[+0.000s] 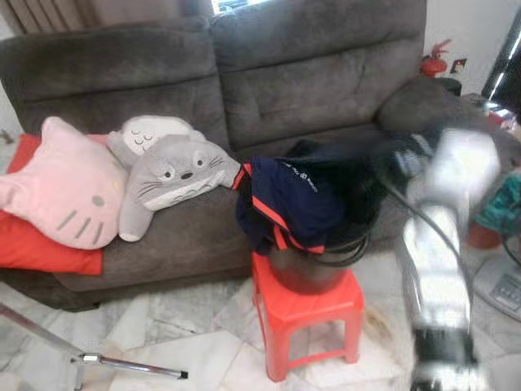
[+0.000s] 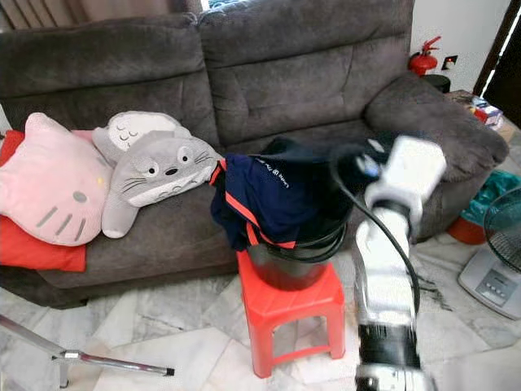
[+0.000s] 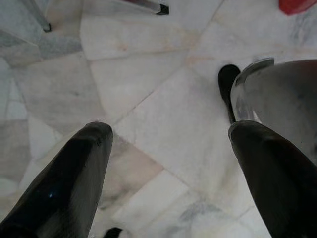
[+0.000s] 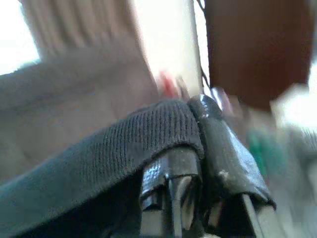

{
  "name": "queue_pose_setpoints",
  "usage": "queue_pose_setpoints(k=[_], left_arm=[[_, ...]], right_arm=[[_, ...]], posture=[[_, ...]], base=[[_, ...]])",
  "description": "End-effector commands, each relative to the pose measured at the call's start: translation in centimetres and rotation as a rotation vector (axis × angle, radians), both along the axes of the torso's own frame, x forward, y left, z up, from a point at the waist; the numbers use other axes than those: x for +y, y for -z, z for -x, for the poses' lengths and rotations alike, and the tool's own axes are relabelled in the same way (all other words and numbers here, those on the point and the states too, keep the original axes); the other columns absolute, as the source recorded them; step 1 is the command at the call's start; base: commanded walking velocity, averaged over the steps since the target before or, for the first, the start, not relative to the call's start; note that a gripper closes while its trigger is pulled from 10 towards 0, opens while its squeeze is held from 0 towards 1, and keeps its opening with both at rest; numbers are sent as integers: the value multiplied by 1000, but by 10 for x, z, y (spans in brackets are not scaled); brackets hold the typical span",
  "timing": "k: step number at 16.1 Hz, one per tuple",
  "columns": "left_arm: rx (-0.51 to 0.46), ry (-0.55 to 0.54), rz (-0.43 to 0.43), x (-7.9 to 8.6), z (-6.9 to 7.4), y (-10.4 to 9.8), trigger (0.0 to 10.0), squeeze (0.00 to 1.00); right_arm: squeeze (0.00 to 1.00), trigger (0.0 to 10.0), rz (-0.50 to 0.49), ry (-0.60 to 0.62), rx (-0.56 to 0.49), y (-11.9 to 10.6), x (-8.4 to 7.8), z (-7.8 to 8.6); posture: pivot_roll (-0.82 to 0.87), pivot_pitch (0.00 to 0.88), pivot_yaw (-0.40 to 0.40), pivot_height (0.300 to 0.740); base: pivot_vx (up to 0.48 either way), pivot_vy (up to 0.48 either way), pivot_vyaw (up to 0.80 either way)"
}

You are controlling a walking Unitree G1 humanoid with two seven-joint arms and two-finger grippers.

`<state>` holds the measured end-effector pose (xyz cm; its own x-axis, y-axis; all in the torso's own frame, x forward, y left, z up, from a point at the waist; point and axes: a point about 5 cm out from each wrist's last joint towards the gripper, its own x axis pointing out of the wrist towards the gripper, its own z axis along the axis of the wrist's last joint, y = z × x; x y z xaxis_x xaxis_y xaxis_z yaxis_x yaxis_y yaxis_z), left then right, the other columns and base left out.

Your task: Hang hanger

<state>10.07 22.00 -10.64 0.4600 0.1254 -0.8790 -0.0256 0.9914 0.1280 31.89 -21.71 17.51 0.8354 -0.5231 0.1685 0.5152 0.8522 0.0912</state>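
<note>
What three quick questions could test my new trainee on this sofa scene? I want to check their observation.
1. True or false: the bucket stands on the floor.
2. What do the right gripper fingers pinch?
A. dark ribbed cloth
B. a cushion
3. Which colour is the stool?

Key: 1 false, it stands on the stool; 2 A; 3 red.
</note>
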Motion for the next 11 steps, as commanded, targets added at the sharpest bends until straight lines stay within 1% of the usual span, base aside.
queue_pose_setpoints(k=[1, 2, 3, 4, 5, 6, 9, 11], left_arm=[[21, 19, -23, 8, 4, -1, 10000, 0], [22, 20, -23, 8, 4, 0, 10000, 0], [24, 20, -24, 8, 5, 0, 10000, 0], [24, 19, -24, 8, 5, 0, 10000, 0], [24, 17, -24, 8, 6, 0, 10000, 0], [24, 15, -26, 9, 6, 0, 10000, 0], [22, 12, -31, 10, 6, -1, 10000, 0], [21, 2, -42, 12, 6, -1, 10000, 0]], right_arm=[[0, 10000, -150, 15, 55, 15, 0, 2], [0, 10000, -187, 17, 80, 22, 1, 4], [0, 10000, -310, 28, 162, 48, 6, 10], [0, 10000, -360, 36, 200, 61, 10, 15], [0, 10000, -303, 18, 196, 60, 13, 17], [0, 10000, -212, -25, 163, 51, 19, 16], [0, 10000, -187, -50, 142, 43, 22, 13], [0, 10000, -144, -51, 139, 41, 23, 12]], posture=[[-248, 0, 145, 740], [-248, 0, 145, 740], [-246, 0, 146, 740], [-243, 0, 147, 740], [-241, 0, 148, 740], [-242, 0, 150, 740], [-234, 0, 148, 740], [-217, 0, 148, 740]], base=[[0, 0, 0], [0, 0, 0], [0, 0, 0], [0, 0, 0], [0, 0, 0], [0, 0, 0], [0, 0, 0], [0, 0, 0]])
